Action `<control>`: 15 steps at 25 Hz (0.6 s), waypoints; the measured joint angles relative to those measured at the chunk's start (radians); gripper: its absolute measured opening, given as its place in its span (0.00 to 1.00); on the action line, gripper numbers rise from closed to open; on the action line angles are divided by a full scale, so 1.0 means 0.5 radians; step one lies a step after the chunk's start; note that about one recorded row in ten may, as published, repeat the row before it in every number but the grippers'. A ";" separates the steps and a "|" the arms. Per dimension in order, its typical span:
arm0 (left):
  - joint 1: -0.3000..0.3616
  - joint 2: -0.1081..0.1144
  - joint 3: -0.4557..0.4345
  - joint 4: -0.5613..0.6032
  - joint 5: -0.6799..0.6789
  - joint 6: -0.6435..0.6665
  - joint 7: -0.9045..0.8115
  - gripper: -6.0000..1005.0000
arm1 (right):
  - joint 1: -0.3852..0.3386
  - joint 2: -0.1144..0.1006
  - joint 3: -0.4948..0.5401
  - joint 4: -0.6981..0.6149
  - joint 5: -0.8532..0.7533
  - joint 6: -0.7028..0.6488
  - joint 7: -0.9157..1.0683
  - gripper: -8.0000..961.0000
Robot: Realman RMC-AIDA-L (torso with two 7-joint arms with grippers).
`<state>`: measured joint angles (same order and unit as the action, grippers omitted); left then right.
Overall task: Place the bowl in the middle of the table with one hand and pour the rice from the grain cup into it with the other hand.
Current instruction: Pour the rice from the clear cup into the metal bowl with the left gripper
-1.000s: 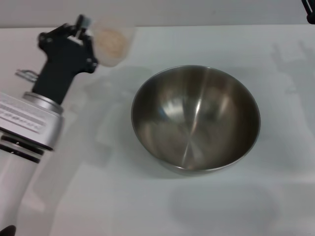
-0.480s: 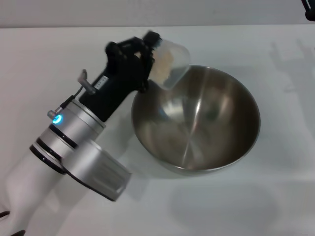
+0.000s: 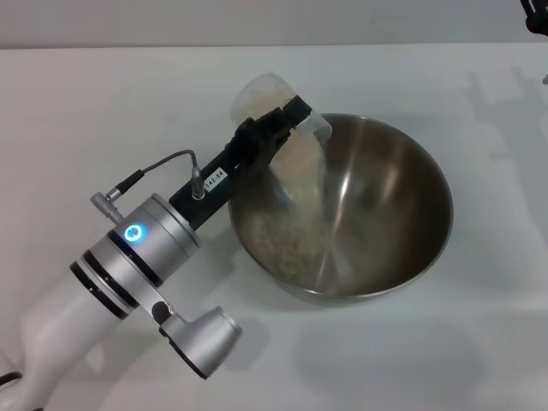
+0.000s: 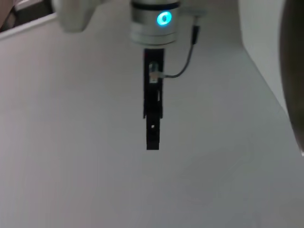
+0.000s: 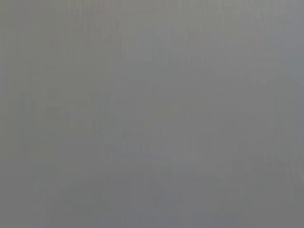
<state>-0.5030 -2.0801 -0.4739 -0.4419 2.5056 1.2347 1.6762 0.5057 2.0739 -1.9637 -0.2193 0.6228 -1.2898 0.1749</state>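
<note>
Item: the grain cup (image 3: 278,116). We find it tipped steeply over the far-left rim of the bowl (image 3: 402,205), mouth down toward the inside, base raised and pointing away from the bowl. Half a second ago it was still close to upright at that rim, and a second ago it stood well off to the left over the desk (image 3: 103,103); the tilt is therefore new.

Item: the rice (image 3: 282,240). We see a pale stream falling from the cup's lip, and a spread of grains on the bowl's left inner slope and floor, where the steel was bare in both earlier head views. Some rice still shows inside the cup.

Item: the bowl. It rests on the desk, roughly central, unmoved across the three head views.

Item: the left gripper (image 3: 272,130). Clamped on the cup, with the arm reaching in from the lower left.

Item: the right gripper. Only a dark scrap of that arm shows at the head view's upper right corner, parked; its wrist view is blank, so its fingers are not seen at all.

Assessment: we judge bowl placement done and pouring under way; the cup needs holding tilted until it empties. The stream lands well inside the rim, so spillage looks unlikely.
</note>
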 joint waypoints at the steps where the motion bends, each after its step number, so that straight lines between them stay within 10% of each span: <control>1: 0.002 0.000 0.000 -0.001 0.000 0.002 0.074 0.03 | 0.005 0.000 0.000 0.002 0.000 0.000 0.000 0.77; 15: 0.015 0.000 -0.001 -0.021 0.170 0.016 0.609 0.03 | 0.029 0.000 0.004 0.015 0.009 0.006 0.000 0.77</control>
<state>-0.4954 -2.0800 -0.4744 -0.4526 2.5906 1.2425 1.9809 0.5202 2.0739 -1.9617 -0.2117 0.6271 -1.2869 0.1749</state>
